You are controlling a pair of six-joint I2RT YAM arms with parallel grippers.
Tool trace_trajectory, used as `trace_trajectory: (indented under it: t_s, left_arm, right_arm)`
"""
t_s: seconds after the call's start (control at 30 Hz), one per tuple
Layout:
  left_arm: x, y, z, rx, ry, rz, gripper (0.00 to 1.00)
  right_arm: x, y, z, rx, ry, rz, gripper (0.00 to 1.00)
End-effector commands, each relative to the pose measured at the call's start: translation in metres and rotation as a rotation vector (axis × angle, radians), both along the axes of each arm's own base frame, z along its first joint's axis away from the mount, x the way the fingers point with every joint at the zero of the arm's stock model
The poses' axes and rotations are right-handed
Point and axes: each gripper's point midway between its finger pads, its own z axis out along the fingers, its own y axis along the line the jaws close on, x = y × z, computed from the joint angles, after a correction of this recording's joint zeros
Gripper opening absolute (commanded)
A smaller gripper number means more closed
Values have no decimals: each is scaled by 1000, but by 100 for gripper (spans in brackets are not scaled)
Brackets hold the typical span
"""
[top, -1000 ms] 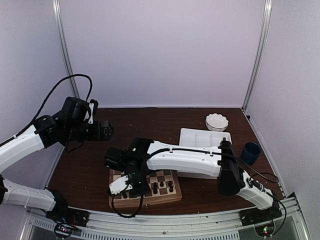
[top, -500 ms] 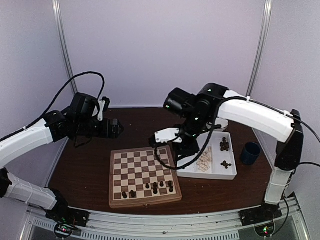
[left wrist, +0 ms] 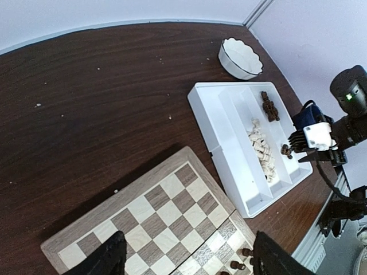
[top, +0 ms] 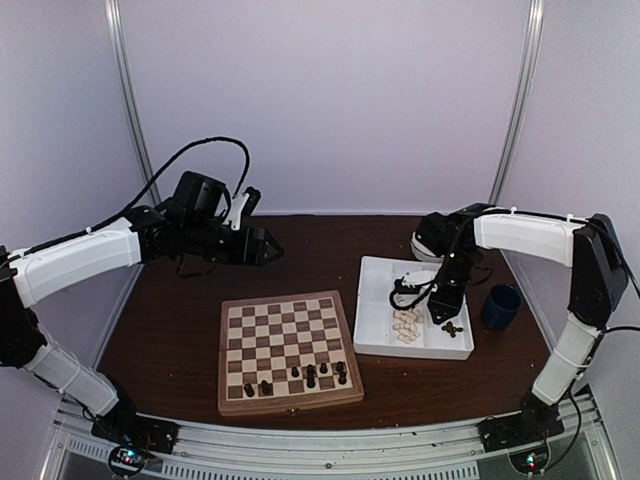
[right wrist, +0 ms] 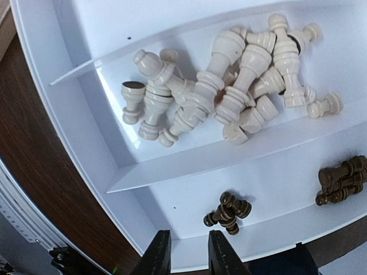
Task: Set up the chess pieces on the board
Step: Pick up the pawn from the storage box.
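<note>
Right arm's jaws, nearly closed and empty, hover over the white tray [right wrist: 143, 23]. A small heap of dark chess pieces [right wrist: 227, 213], tipped on their sides, lies just ahead, slightly right. Left arm's jaws, spread wide, face the board [left wrist: 172, 212], well away from the heap.

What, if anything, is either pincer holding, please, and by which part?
Nothing is held. The left pincer stands wide open and empty above the board; the right pincer hangs over the white tray, its narrow gap empty.
</note>
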Motion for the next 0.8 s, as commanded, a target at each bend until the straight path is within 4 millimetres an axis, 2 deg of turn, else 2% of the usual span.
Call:
trace_trajectory:
  t_s: [0.0,0.33,0.77]
  left_arm:
    - [7,-15,29,-88,-36,-43,75]
    - [6,-17,26,-96,-18,-44,75]
    - [2,-17,29,-112,-14,-48,73]
  right_arm:
    - [12,-19,-7,-59,-72,-44,26]
    - [14,-57,-23,-142,-51,-37,25]
    - [14,-72,-49,-230,-42,50,27]
